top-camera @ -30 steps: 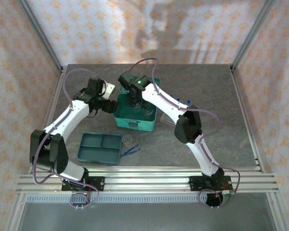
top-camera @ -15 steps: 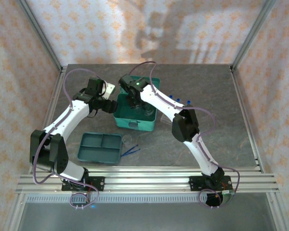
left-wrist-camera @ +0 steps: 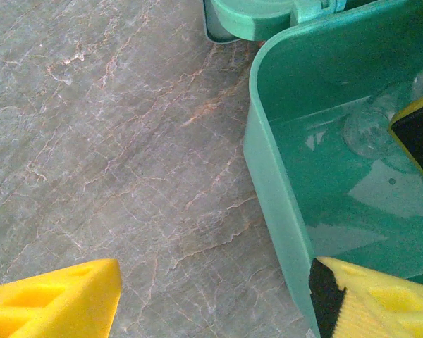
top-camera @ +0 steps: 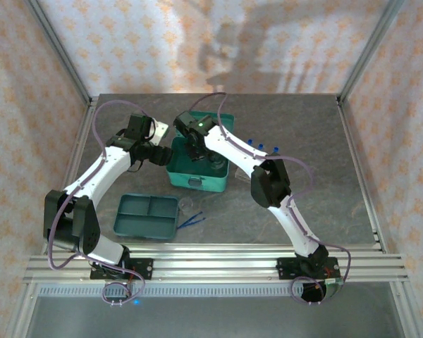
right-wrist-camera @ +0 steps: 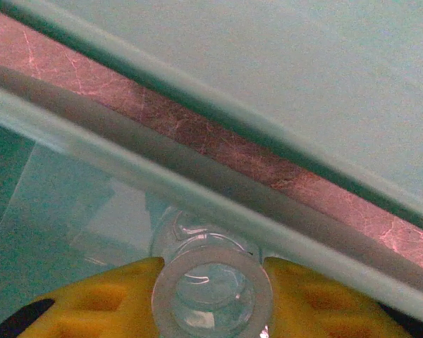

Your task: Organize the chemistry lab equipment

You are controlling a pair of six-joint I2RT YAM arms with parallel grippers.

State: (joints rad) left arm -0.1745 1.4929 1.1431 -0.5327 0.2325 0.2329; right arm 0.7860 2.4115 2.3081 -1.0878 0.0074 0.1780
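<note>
Centrally on the table (top-camera: pixel 303 127) sits the teal case (top-camera: pixel 197 181), its lid (top-camera: pixel 225 120) thrown open behind it. Both arms reach to it.

The right gripper (right-wrist-camera: pixel 211 271) is down inside the case, near its far wall. Its yellow fingers are closed partway on a clear glass vessel (right-wrist-camera: pixel 210 303), one pad against each side of the round mouth, which faces the wrist camera. The case's far rim and the pale inner face of the lid cross just behind it.

The left gripper (left-wrist-camera: pixel 215 303) stands wide open and holds nothing. It hovers above the case's left wall, with one finger over the bare table outside and the other over the rim. From this wrist view a clear round vessel shows on the case floor, right beside a finger of the right gripper. Whether it is the gripped one I cannot tell. Seen from above, another small roundish shape lies in the case's right half, too dim to name.

The tray (top-camera: pixel 130 227) lies flat near the left arm's base, close in front of the case, its dividers plain to see. The tweezers (top-camera: pixel 192 220) rest on the table just beside the tray's right edge. Three blue-capped tubes (top-camera: pixel 261 146) lie on the table right of the case, partly under the right arm.
</note>
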